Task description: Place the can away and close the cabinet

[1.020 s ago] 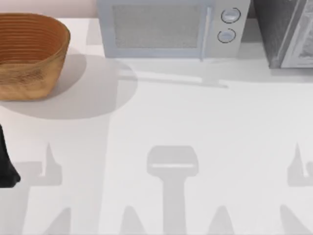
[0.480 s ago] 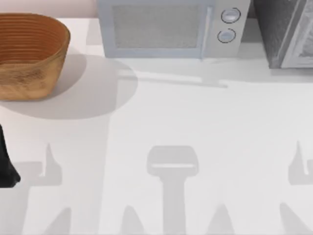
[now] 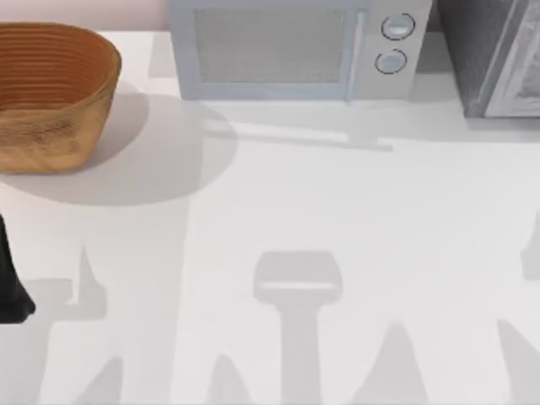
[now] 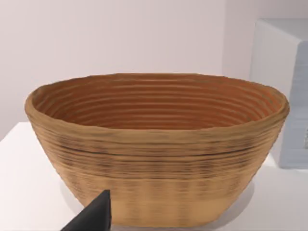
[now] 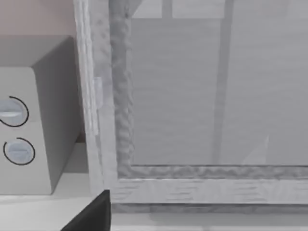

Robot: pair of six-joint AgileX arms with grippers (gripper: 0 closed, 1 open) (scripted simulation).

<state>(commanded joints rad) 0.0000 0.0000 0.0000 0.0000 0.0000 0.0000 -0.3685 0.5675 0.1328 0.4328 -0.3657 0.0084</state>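
Left end effector [image 4: 91, 216] facing basket [image 4: 159, 144], nothing held

Basket [image 3: 51, 93] woven, ribbed, matt; microwave [image 3: 295, 51] smooth grey; cabinet [image 5: 202, 120] rough-textured; table [image 3: 337, 219] matt white.

On the counter [image 3: 337, 219], the basket [image 3: 51, 93] sits at the upper left of the top view. The microwave [image 3: 291, 51] stands at upper centre, right of the basket. The cabinet [image 3: 494, 55] fills the upper right corner, just beside the microwave.
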